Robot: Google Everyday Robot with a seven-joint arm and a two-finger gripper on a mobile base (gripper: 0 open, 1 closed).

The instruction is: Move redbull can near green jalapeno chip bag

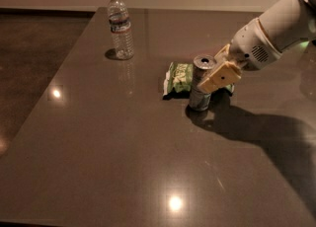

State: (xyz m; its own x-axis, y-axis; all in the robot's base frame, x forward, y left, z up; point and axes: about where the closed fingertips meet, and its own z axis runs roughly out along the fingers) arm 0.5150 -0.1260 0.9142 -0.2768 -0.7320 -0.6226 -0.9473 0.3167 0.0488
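Right of centre, the hand (208, 74) releases the upright redbull can (199, 97), just beside the green jalapeno chip bag (180, 77) on the worktop (123, 147); labels unreadable.

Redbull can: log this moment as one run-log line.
pincer: opening at redbull can | can: upright, right beside green jalapeno chip bag | water bottle: apart, back left
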